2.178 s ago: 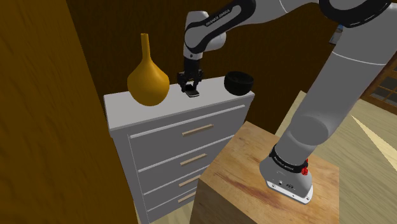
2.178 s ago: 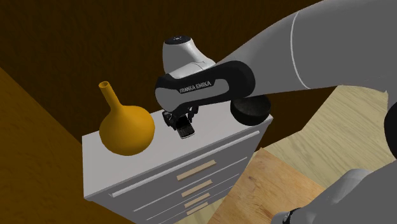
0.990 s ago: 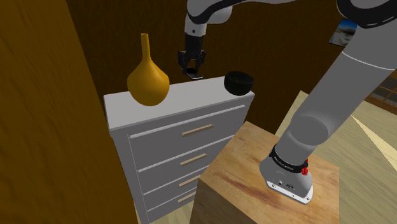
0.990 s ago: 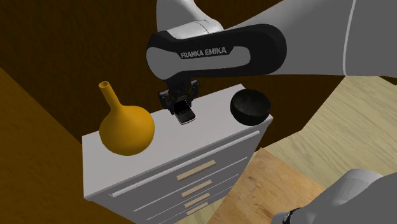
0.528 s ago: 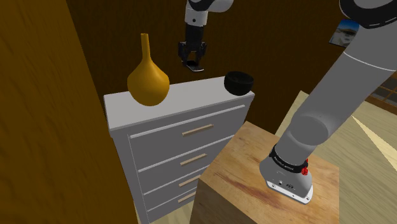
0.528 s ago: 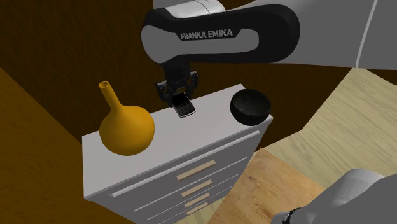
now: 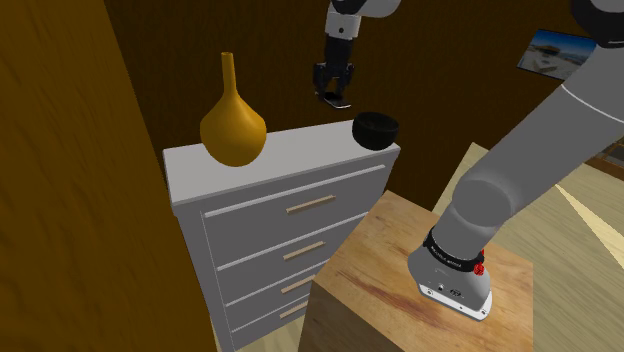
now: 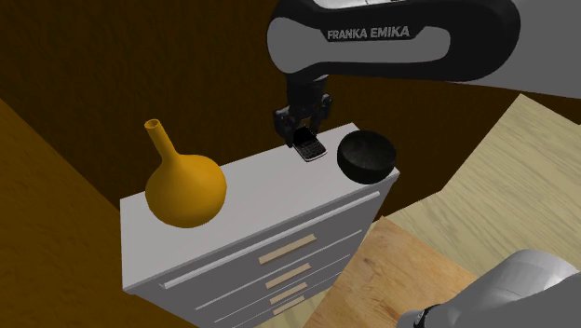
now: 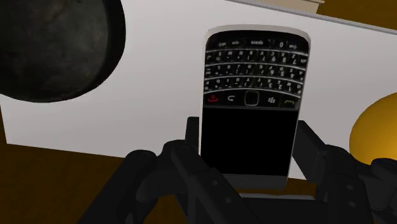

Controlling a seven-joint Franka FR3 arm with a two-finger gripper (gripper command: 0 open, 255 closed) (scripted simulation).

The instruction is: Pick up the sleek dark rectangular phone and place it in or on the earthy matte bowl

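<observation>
Above the dresser (image 7: 290, 152), the phone (image 9: 251, 102) sits clasped between the jaws.

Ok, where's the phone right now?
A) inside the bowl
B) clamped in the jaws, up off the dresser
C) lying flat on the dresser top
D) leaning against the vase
B: the wrist view shows the phone clasped between the jaws, and the second exterior view shows it in the air above the dresser, beside the bowl and not in it.
</observation>
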